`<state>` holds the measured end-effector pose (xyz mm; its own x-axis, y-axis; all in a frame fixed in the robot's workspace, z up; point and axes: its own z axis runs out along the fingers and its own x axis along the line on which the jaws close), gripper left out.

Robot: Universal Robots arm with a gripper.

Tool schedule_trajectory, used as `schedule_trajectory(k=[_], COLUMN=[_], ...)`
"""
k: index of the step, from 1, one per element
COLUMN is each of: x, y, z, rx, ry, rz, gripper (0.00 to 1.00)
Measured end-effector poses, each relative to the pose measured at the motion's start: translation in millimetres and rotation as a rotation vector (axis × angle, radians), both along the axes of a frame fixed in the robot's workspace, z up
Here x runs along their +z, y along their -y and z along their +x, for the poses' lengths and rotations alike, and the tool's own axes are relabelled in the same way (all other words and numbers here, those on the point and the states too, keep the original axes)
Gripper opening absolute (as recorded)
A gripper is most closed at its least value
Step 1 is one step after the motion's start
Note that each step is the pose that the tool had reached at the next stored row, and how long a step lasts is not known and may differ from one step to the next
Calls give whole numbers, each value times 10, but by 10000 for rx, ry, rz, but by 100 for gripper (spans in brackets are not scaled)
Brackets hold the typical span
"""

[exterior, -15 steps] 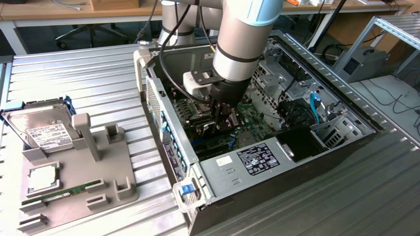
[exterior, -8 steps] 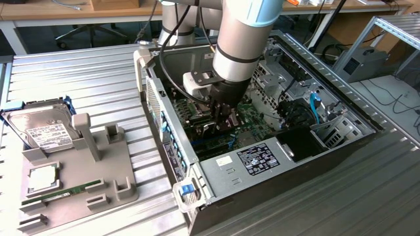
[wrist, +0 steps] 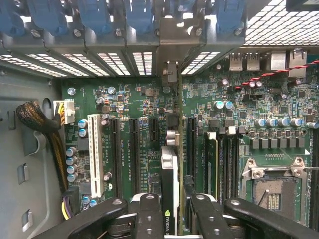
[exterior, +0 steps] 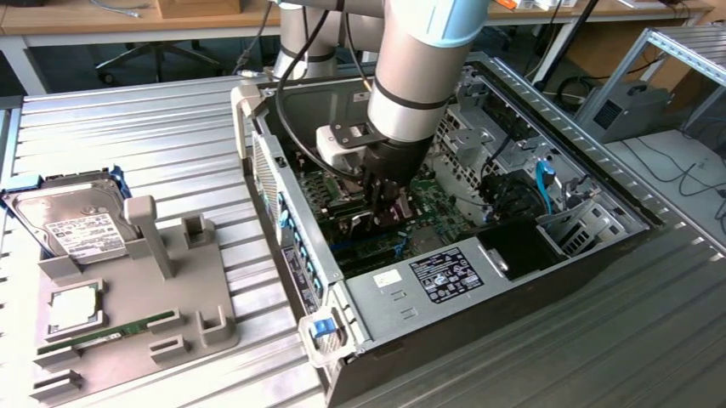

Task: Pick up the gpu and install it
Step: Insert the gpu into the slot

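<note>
- Green motherboard (wrist: 149, 107) lay inside one open computer case (exterior: 397, 340), seen from the wrist with its slots running lengthwise.
- Counted in the wrist view: one white expansion slot (wrist: 94, 154), at least three black slots beside it, one empty CPU socket (wrist: 271, 191) at 3 o'clock of the card, and a row of blue retention clips (wrist: 94, 15) along the rear wall at 12 o'clock.
- Counted in the exterior view: one grey parts tray (exterior: 170, 314) on the metal table (exterior: 148, 127) at 9 o'clock of the case, carrying one hard drive (exterior: 74, 225), one CPU chip (exterior: 74, 310) and one RAM stick (exterior: 108, 333).
- One arm reached down from 12 o'clock in the exterior view, wrist near vertical, with the gripper (exterior: 388, 211) lowered into the case over the motherboard.
- Gripper (wrist: 172, 204) jaws were closed on the gpu (wrist: 169, 169), one black finger (wrist: 147, 214) on each face of the card.
- The gpu stood on edge between the fingers, over a black slot near the board's middle, its bracket end pointing at the rear wall; whether it was seated could not be told.
- Readable writing: a green NVIDIA logo on the card's edge. The white hard-drive label and the black sticker (exterior: 446, 276) on the case were too small to read.
</note>
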<state>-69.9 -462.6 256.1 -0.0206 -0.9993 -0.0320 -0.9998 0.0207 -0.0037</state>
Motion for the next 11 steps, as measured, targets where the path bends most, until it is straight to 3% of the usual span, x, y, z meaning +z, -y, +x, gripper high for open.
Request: schedule_trajectory(k=[11], x=[-10], y=[0], z=[0], rx=[0], ry=[0], rz=[-1], gripper=[27])
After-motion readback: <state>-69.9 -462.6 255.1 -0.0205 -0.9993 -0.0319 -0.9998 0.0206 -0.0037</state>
